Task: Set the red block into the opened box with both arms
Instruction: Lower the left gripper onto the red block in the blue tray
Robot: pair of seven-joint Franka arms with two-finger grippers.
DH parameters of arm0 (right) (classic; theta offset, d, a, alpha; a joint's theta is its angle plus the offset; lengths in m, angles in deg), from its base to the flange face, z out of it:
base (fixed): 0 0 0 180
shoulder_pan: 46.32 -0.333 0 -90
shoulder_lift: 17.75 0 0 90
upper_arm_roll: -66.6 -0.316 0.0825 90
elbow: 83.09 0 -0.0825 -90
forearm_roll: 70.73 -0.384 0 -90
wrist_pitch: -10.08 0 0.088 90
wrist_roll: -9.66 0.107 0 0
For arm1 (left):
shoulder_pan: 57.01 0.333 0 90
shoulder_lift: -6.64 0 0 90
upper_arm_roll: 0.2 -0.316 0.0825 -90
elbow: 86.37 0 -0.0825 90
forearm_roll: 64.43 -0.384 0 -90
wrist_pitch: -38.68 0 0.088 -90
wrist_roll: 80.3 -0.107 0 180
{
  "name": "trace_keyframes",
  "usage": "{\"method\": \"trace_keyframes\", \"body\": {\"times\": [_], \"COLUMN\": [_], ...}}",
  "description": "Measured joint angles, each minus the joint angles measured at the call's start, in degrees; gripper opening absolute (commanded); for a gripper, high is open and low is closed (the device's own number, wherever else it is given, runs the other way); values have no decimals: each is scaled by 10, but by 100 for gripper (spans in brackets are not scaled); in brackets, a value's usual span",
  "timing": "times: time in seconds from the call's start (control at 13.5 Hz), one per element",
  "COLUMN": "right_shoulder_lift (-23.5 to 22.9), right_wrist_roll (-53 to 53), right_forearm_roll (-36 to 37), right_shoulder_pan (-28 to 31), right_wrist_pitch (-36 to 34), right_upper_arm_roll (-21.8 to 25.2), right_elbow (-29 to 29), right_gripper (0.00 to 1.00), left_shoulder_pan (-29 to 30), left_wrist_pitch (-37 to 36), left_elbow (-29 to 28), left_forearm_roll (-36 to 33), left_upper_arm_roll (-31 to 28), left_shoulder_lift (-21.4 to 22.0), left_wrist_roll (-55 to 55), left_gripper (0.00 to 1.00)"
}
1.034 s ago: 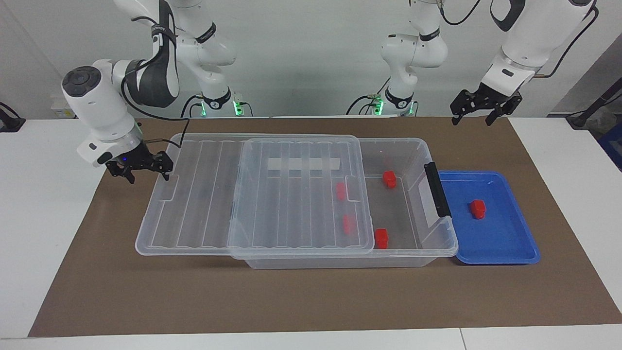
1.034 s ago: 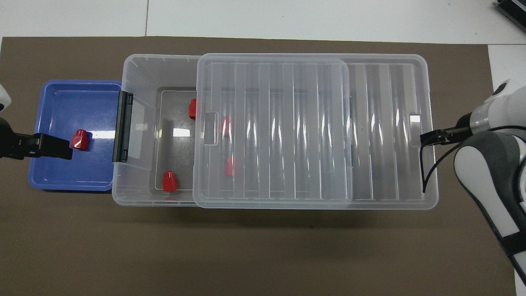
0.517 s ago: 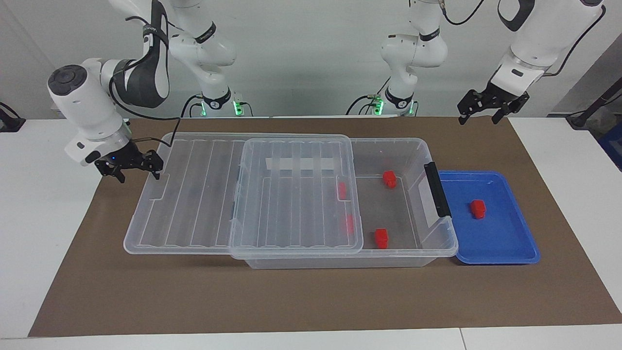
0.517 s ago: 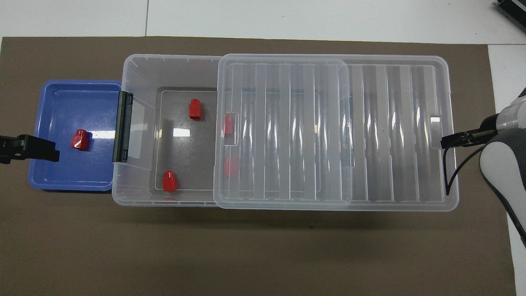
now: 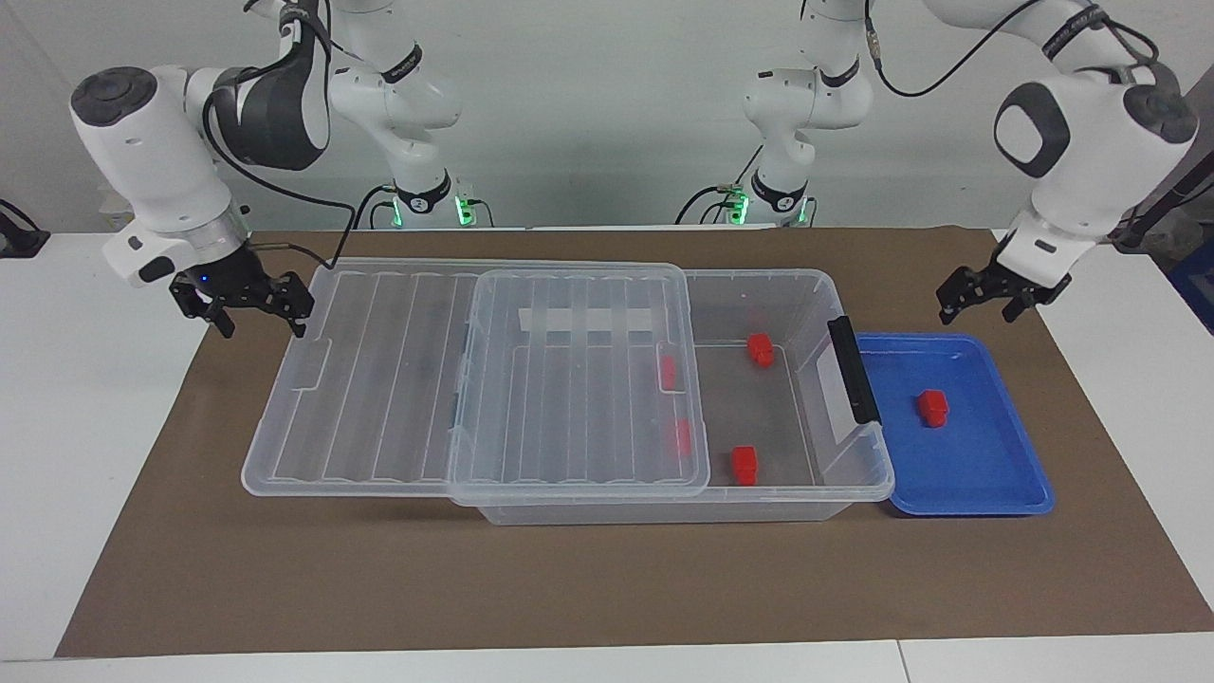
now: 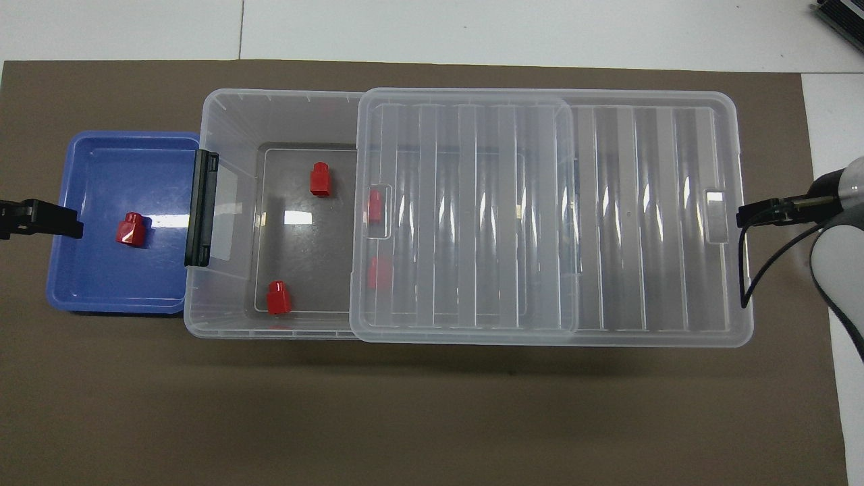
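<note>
One red block (image 5: 932, 407) (image 6: 130, 228) lies in the blue tray (image 5: 996, 489) (image 6: 101, 297). The clear box (image 5: 806, 277) (image 6: 270, 101) stands beside the tray, its black handle (image 5: 852, 370) (image 6: 201, 208) toward it. Its ribbed lid (image 5: 398, 389) (image 6: 607, 216) is slid toward the right arm's end, so the tray-side part is uncovered. Two red blocks (image 5: 760, 348) (image 5: 744, 465) lie in the uncovered part, and two more show through the lid. My left gripper (image 5: 977, 311) (image 6: 71, 228) hangs open over the tray's outer edge. My right gripper (image 5: 258, 323) (image 6: 742, 217) is open just off the lid's end, holding nothing.
A brown mat (image 5: 569, 588) (image 6: 405, 418) covers the table under the box and the tray. White table surface (image 5: 85, 427) borders the mat at both ends.
The lid slid farther toward the right arm's end, then stopped. The right gripper drew back and up. The left gripper came down toward the blue tray.
</note>
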Motion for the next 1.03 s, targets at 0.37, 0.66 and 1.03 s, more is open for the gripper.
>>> {"method": "trace_keyframes", "body": {"times": [0.37, 0.66, 1.03], "right_shoulder_lift": [2, -1, -2], "right_wrist_roll": [151, 196, 196], "right_forearm_roll": [0, 0, 0], "right_shoulder_pan": [-64, -73, -77], "right_wrist_pitch": [-91, -143, -176], "right_upper_arm_roll": [-2, -3, -3], "right_elbow": [-77, -127, -137], "right_gripper": [100, 100, 100], "left_shoulder_pan": [14, 17, 18], "left_wrist_pitch": [173, 190, 217], "left_elbow": [-100, -101, -105], "left_forearm_roll": [0, 0, 0], "left_upper_arm_roll": [2, 1, 2], "left_shoulder_lift": [-72, -100, -109], "left_wrist_roll": [-23, -63, -71], "left_gripper": [95, 85, 77]}}
